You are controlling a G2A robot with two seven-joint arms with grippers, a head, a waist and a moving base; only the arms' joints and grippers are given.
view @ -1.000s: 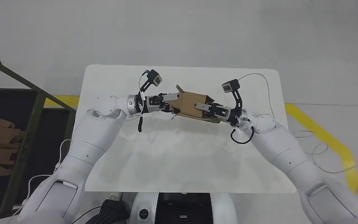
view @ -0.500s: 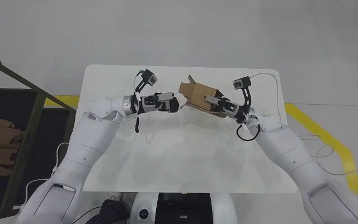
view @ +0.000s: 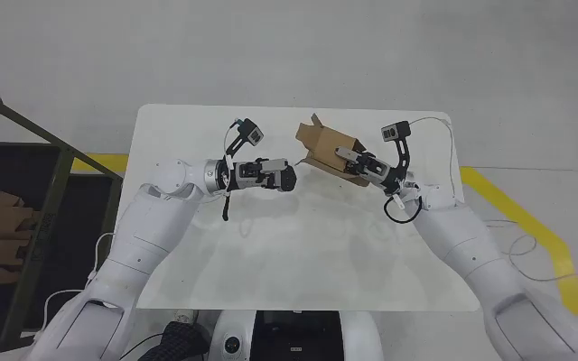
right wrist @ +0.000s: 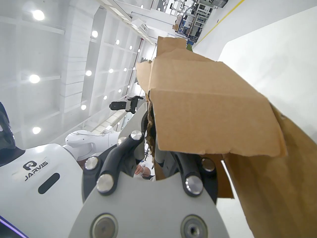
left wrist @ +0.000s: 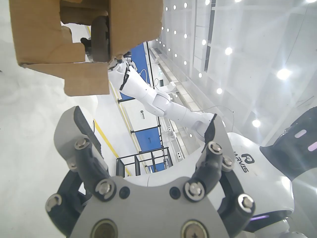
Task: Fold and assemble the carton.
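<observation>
Right gripper [right wrist: 151, 137]: closed on one wall of the brown corrugated cardboard carton [right wrist: 210, 115], one finger outside the wall and the other inside the box. In the top view the right gripper [view: 350, 161] holds the carton [view: 327, 144] tilted over the far right part of the white rectangular table [view: 271, 262]. Whether its lower edge touches the tabletop cannot be told.

Left gripper [left wrist: 146, 125]: spread wide and holding nothing, its two dark-padded fingers [left wrist: 84, 125] well apart. In the top view the left gripper [view: 287, 178] sits near the table's middle, pointing toward the carton, just beside it but apart from it.

Carton condition: partly erected, a rectangular tube with its open end facing the left gripper. In the left wrist view the carton [left wrist: 49, 25] shows notched end flaps folded partway across the opening, one flap hanging outward and one side flap with a ragged, worn edge. The right gripper's dark inner finger is visible through the opening. The outer faces are plain brown; no readable marking is seen on them.

Surroundings: a yellow floor line [view: 506, 194] beside the table on the right arm's side; a dark metal frame [view: 36, 180] on the floor on the left arm's side
</observation>
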